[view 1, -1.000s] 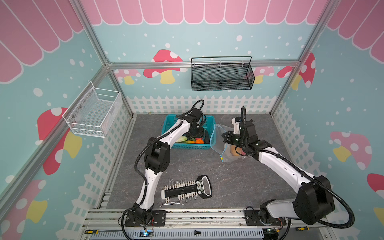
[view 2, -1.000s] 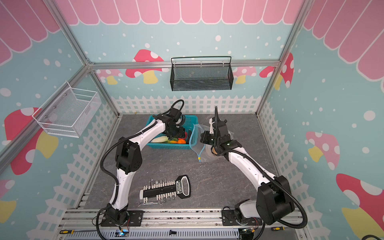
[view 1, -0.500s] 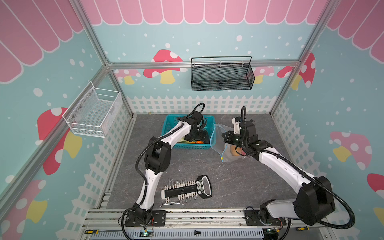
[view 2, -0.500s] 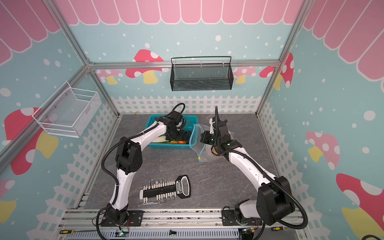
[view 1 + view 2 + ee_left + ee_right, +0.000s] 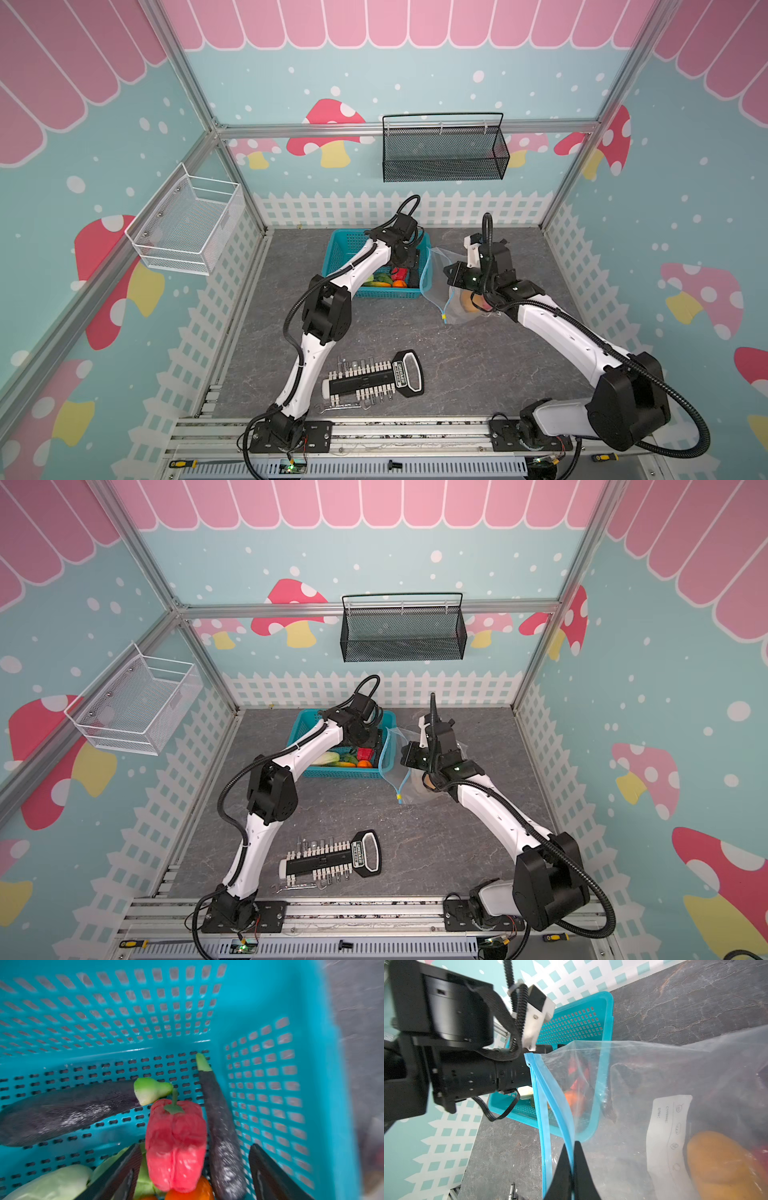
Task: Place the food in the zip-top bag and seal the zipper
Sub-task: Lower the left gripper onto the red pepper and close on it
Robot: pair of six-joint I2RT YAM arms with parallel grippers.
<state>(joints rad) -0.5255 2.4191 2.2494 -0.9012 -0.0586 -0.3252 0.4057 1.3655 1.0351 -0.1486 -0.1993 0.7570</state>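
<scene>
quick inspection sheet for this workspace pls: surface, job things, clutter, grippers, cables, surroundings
surface: dark grey tabletop, no spills seen
job's things: clear bag with its mouth open and an orange piece inside; red pepper, thick eggplant, thin eggplant and cabbage in the teal basket
clutter: tool bit holder and a loose wrench near the front edge
grippers: left gripper open over the red pepper; right gripper shut on the bag's blue zipper
cables: black hose along each arm, no snag seen
surroundings: black mesh basket on the back wall, white wire basket on the left wall
</scene>
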